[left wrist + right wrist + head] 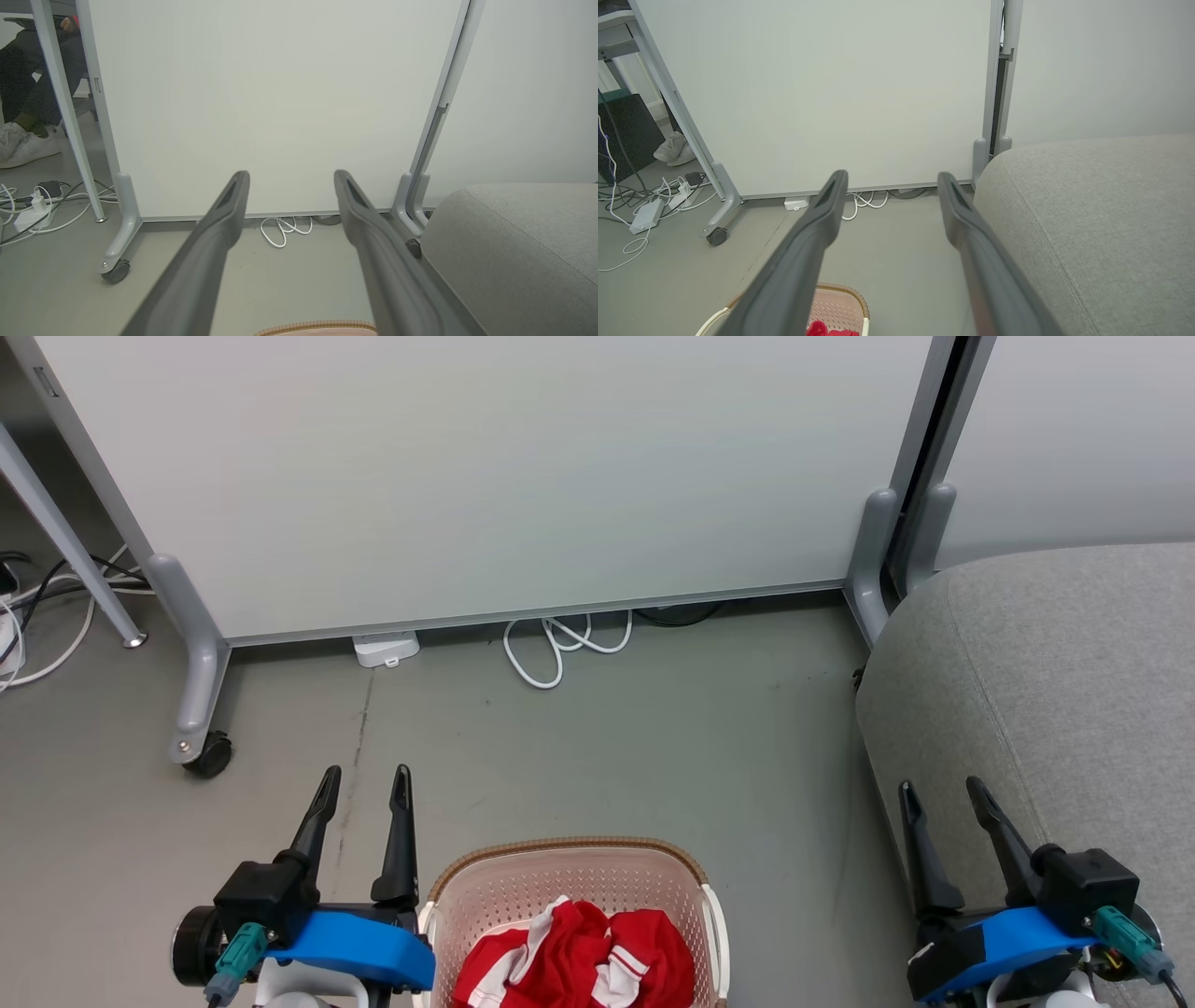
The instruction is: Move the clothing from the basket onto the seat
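The small tab on the frame of the partition, at 10 o'clock in the head view, is too small for us to read.

We see the clothing, red with white stripes and trim, lying crumpled inside the basket at 6 o'clock in the head view. The basket stands on the grey floor. The seat, a grey woven cushion, fills the area from 3 to 4 o'clock. It is well apart from the basket, with bare floor between them.

The left claw sits at 7 o'clock, just beside the basket's left rim. Its fingers are spread and hold nothing. The right claw sits at 5 o'clock, likewise spread and holding nothing. Its fingers overlap the seat's near edge in the head view, and we cannot tell whether they touch it.

The partition spans the far side at 12 o'clock on grey feet, one of which ends in a black caster at 8 o'clock. From the basket, a coiled white cable lies at 12 o'clock under the partition's lower edge, and a small white box lies at 11 o'clock.

In the right wrist view we see a pair of pale sneakers at 9 o'clock and a power strip among tangled cords at 8 o'clock.
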